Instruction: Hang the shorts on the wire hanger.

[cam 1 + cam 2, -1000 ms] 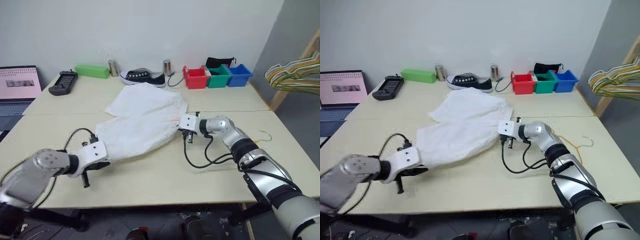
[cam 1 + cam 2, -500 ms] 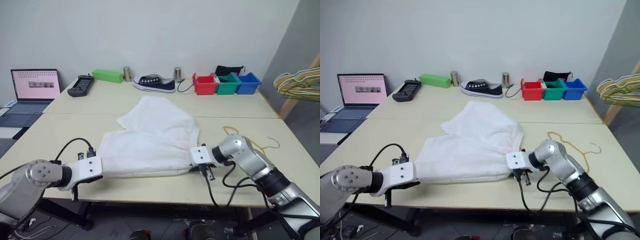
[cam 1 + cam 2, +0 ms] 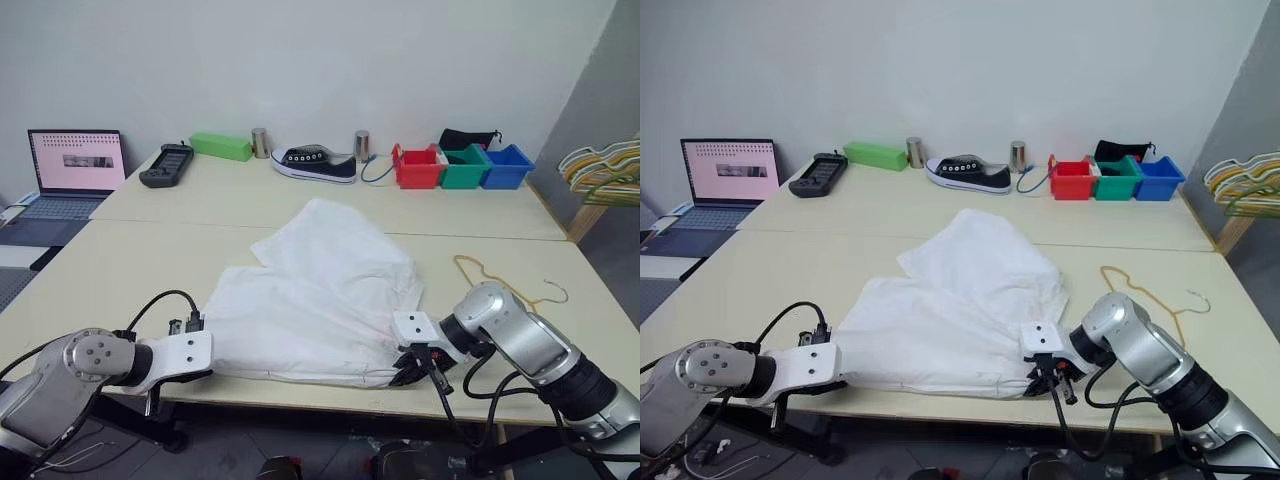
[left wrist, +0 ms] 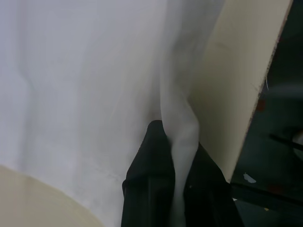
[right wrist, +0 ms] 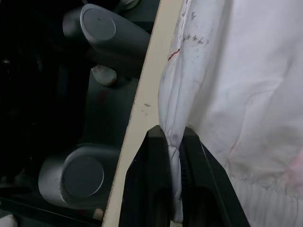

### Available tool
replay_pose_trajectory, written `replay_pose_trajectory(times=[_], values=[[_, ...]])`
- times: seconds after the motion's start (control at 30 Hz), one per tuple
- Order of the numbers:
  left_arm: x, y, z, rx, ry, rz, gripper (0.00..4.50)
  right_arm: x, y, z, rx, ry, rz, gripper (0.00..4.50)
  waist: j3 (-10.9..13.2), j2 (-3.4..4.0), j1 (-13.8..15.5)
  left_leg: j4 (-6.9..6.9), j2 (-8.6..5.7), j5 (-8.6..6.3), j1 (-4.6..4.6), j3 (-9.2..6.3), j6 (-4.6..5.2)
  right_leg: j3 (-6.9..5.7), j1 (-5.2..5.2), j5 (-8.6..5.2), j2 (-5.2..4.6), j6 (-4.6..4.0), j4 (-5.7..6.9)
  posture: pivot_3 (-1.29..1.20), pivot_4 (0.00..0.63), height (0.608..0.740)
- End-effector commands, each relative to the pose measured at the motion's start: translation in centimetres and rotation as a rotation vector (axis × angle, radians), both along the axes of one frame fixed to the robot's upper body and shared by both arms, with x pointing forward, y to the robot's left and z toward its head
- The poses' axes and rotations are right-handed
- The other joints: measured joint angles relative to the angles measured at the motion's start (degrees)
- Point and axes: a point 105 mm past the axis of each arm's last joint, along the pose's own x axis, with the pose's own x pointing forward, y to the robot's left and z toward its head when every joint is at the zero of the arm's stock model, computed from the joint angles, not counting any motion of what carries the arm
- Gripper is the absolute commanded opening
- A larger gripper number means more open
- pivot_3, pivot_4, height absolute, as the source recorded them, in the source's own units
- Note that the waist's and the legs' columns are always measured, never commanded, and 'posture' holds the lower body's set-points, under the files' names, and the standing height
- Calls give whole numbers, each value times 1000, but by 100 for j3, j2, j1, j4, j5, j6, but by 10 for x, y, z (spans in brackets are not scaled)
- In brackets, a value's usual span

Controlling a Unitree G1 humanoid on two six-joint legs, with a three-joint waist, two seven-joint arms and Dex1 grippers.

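Note:
The white shorts (image 3: pixel 320 290) lie spread on the table, with their near edge at the table's front edge. My left gripper (image 3: pixel 210 368) holds the near left corner. In the left wrist view its fingers (image 4: pixel 149 156) are shut on a fold of the shorts (image 4: pixel 85 85). My right gripper (image 3: pixel 405 370) holds the near right corner. The right wrist view shows its fingers (image 5: pixel 154 151) pinching the shorts (image 5: pixel 227 80) at the table edge. The mustard-yellow wire hanger (image 3: pixel 500 280) lies flat on the table to the right of the shorts, untouched.
Along the table's far edge stand a black sneaker (image 3: pixel 315 163), a green box (image 3: pixel 222 147), two metal cans, red, green and blue bins (image 3: pixel 462 168), and a black controller (image 3: pixel 167 165). A laptop (image 3: pixel 75 165) is at far left. A cluster of hangers (image 3: pixel 600 170) hangs at right.
Both grippers have drawn the shorts back toward the table's front edge, the right one moving farthest. The camera view has also shifted.

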Motion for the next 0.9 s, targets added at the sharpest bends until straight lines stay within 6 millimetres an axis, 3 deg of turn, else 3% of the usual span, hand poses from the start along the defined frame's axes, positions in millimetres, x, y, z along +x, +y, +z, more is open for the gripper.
replay_pose_trajectory(times=[0.03, 0.3, 0.5, 0.57, 0.6, 0.7, 0.77, 0.9], values=[[5, 7, 6, 26, -9, -2, 1011, -2, 3, 11, 27, 21, 16, 1246, 3, 3, 0, 0, 0, 0, 0, 1, 0, 0, 0, 0, -1, 0, 0, -82, 45, 740], [6, -1, 27, 7, -6, -71, 2622, -6, -7, 46, 67, -13, 31, 3054, 28, 12, -3, 0, 3, 0, -4, 9, 0, 1, -8, 0, -2, 1, 1, -106, 46, 740], [-6, -42, 65, -135, 68, -236, 3821, 4, -18, 77, 118, -82, -116, 4452, 68, -5, -14, -1, 5, -5, -14, 11, -8, -1, -16, 0, -3, 1, 0, -160, 49, 740], [-9, -61, 79, -221, 93, -283, 4222, 16, -27, 82, 123, -122, -231, 4500, 71, -5, -41, 0, 5, -7, -15, 15, -10, 1, -16, 0, -6, 1, -4, -193, 48, 740], [-3, -78, 87, -306, 63, -302, 4464, 32, -37, 81, 119, -165, -348, 4500, 72, -6, -54, 0, 4, -7, -14, 20, -11, 4, -16, 0, -8, 1, -4, -201, 48, 740], [14, -120, 103, -503, -6, -326, 4464, 66, -70, 71, 67, -270, -637, 4500, 75, -6, -138, 10, 4, -6, -13, 26, -10, -1, -2, 0, -8, 5, -4, -233, 45, 740], [36, -151, 109, -625, -99, -301, 4464, 89, -101, 64, 30, -339, -855, 4500, 73, -8, -184, 12, 4, -5, -13, 33, -8, 9, 0, 6, -6, 16, -9, -265, 47, 740], [61, -188, 108, -751, -157, -260, 4464, 108, -154, 52, -54, -417, -1148, 4500, 74, -12, -418, 39, -5, -1, -19, 40, -2, 31, 40, 22, 0, 43, -7, -293, 42, 740]])
